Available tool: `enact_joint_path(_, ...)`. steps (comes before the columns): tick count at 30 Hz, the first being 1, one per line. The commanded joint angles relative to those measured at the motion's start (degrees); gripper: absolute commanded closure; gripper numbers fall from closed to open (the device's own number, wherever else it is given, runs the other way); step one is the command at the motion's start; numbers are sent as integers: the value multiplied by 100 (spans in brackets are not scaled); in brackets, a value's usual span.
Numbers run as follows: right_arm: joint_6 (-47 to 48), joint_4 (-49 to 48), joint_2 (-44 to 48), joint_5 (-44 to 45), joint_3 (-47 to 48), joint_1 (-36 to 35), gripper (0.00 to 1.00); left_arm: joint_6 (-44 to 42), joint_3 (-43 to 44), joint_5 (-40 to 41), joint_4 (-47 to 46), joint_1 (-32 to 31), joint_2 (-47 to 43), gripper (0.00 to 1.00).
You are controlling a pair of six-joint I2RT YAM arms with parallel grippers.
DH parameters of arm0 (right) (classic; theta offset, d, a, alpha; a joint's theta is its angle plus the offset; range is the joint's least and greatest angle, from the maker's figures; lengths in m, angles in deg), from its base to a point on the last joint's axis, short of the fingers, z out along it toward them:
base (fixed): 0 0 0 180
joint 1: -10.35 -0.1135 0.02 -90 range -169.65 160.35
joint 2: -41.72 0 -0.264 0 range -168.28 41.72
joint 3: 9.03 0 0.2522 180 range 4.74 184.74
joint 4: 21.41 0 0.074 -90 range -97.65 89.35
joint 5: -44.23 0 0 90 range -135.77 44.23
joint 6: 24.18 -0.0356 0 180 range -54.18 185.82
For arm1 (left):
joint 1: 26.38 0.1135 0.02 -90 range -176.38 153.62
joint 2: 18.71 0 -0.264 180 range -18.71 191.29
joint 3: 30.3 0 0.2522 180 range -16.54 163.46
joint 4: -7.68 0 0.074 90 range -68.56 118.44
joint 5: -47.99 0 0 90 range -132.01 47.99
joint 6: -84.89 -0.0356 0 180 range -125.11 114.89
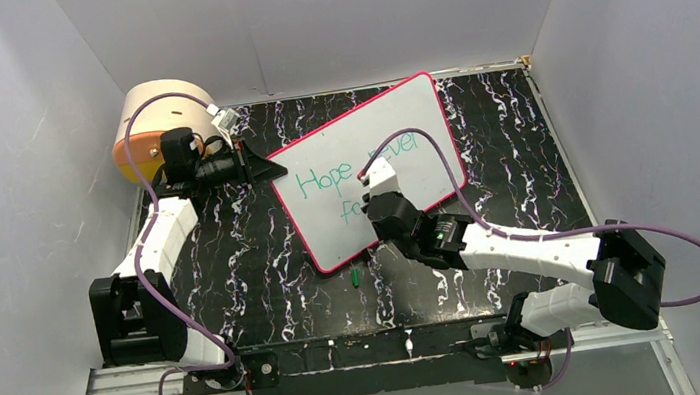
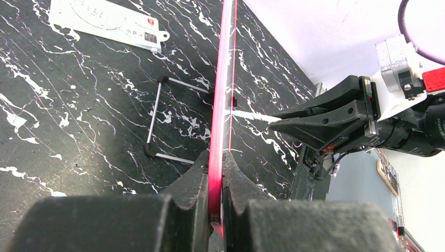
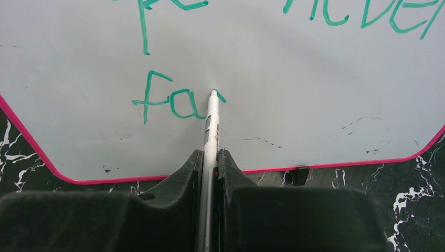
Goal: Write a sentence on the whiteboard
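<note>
Nearest us, low in the top view, a small green piece [image 1: 356, 277] lies on the table [image 1: 264, 268] just below the board's lower rim; we cannot tell whether it is a cap. Just above it our right jaws are closed narrowly on the pen [image 3: 211, 131], gripping the barrel back from the tip. The tip touches the whiteboard [image 3: 325, 94] right after the "fa" of the second line. The sentence [image 1: 326, 181] so far reads "Hope never" above that, so we judge most of the last word is yet to be written. The whiteboard fills the centre of the top view, propped on a wire stand [image 2: 155, 118] that shows behind it in the left wrist view. At its left corner our left jaws are closed narrowly on the pink rim. We judge the board to be light, thin, stiff and slick, likely to slide or tip under the pen, so the rim is the place to hold it, and the strokes should be gentle. Farthest, upper left, sits a round beige object [image 1: 165, 114].
</note>
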Motion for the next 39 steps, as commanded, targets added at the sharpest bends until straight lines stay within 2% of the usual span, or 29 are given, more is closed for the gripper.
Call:
enact_joint_path(1, 6, -148, -2, -302, 235, 27, 100, -615, -210, 1001, 509, -222, 249, 100)
enact_joint_path(8, -32, 68, -32, -475, 203, 32, 100, -615, -205, 1005, 514, -222, 258, 100)
enact_joint_path(22, -173, 550, -104, -182, 161, 31, 100, -615, -197, 999, 518, -222, 267, 100)
enact_joint_path(39, -48, 183, 50, 144, 285, 76, 100, -615, -199, 996, 518, -222, 276, 100)
